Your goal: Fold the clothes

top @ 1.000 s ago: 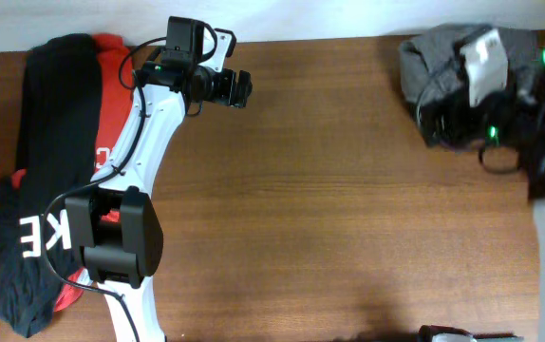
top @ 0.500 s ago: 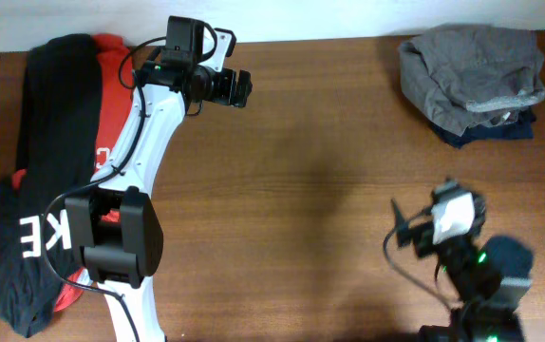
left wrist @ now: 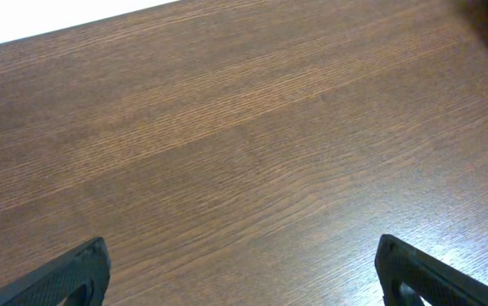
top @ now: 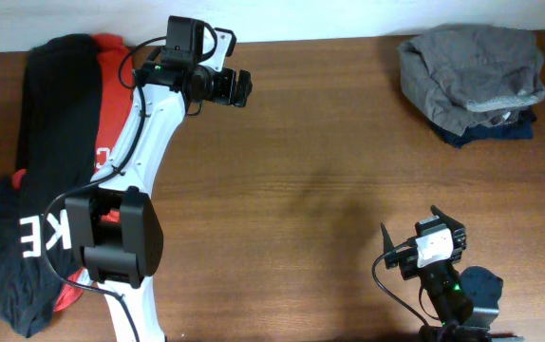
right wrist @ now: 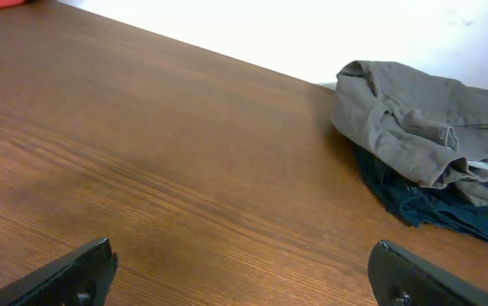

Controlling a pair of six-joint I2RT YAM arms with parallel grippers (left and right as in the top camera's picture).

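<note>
brown table; black garment lettered "ke"; shorts heaped; left gripper, right gripper jaws apart.

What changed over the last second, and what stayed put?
The right gripper, open and empty, pulled back from over the grey shorts toward its base. The shorts stayed bunched on the navy garment; the left gripper did not move.

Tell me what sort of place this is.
Likely a robotics lab bench: a wooden table, a left arm and right arm, grey shorts and a black garment lying in heaps.
</note>
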